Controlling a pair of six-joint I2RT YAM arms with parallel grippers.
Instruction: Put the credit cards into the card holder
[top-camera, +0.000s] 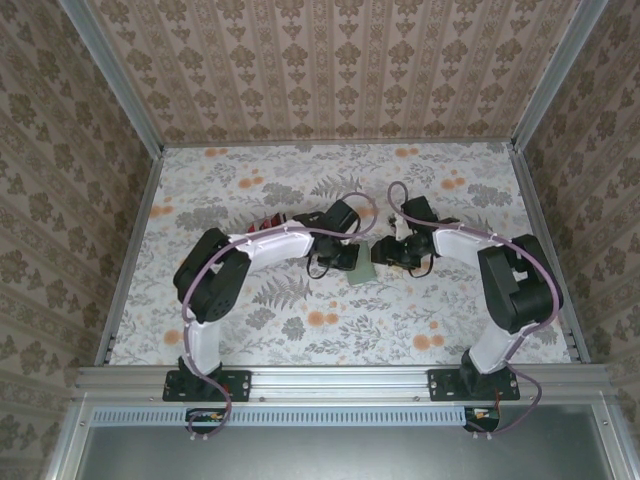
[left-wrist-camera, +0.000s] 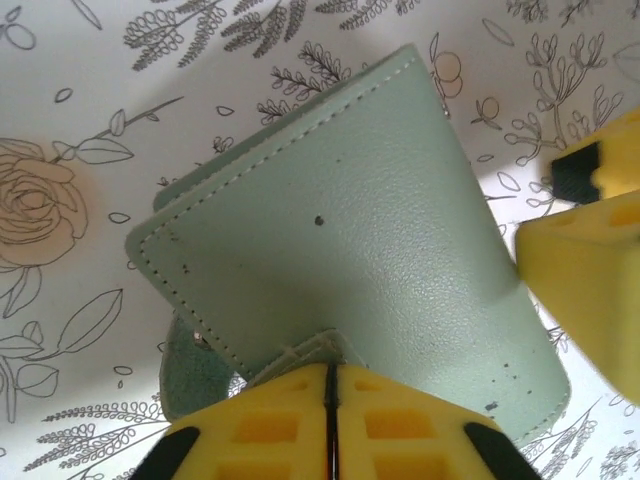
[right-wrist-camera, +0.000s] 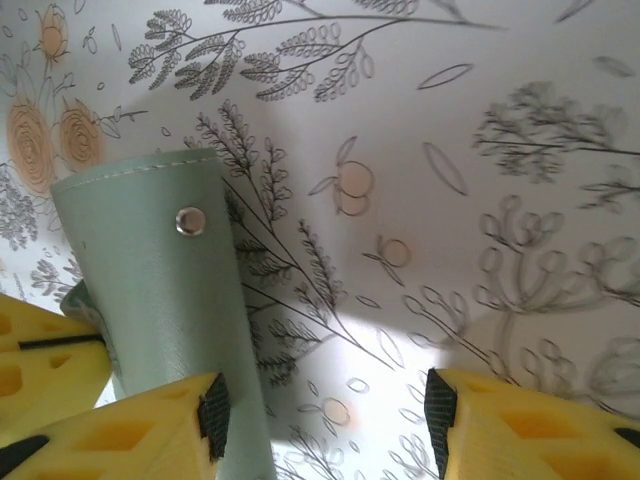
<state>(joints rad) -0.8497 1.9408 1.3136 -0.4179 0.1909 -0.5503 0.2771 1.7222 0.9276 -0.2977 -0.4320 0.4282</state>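
Robot lab test cell, not a lived-in room. It's an open-top box on an aluminium extrusion frame (top-camera: 340, 380). Walls (top-camera: 330, 60) are papered in brown damask, and the table (top-camera: 300, 170) is covered with a floral print sheet. Left arm (top-camera: 250, 250) and right arm (top-camera: 500, 275) are bolted side by side on the rail at the table's near edge, with purple cables (top-camera: 184, 305) looped loosely along them.

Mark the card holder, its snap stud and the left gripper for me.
card holder (left-wrist-camera: 350, 220): left wrist view, middle of its grey-green outer cover.
snap stud (right-wrist-camera: 190, 221): right wrist view, centre of the metal stud on the holder's flap.
left gripper (left-wrist-camera: 330, 382): left wrist view, seam where its shut yellow fingertips meet.
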